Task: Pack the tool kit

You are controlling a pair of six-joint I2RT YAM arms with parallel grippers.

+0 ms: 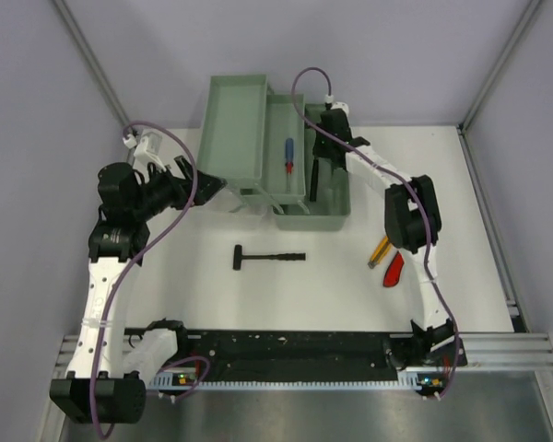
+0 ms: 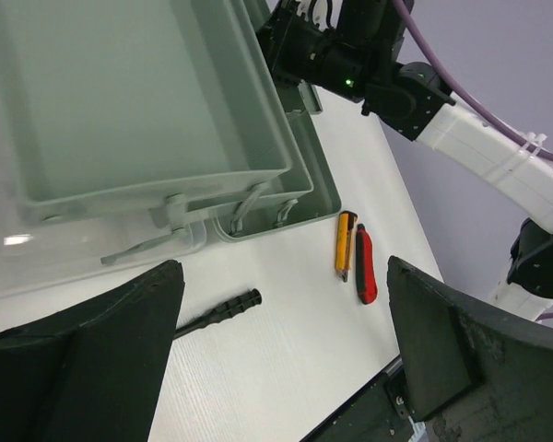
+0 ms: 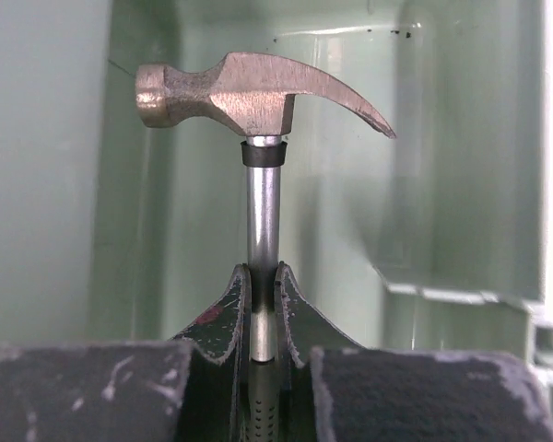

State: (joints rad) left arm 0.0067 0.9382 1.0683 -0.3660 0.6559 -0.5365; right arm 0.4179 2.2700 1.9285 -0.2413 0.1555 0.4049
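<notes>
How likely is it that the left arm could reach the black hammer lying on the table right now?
Probably yes. The left gripper is open and empty, the black hammer lies by itself on the table close by, and nothing stands between them.

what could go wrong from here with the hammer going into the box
The right fingers pinch only the thin shaft of the claw hammer, well below its heavy head, so it may swivel or slip. Its claw looks close to the toolbox wall and might catch. The open left fingers sit near the fold-out tray; a nudge might shift it.
</notes>
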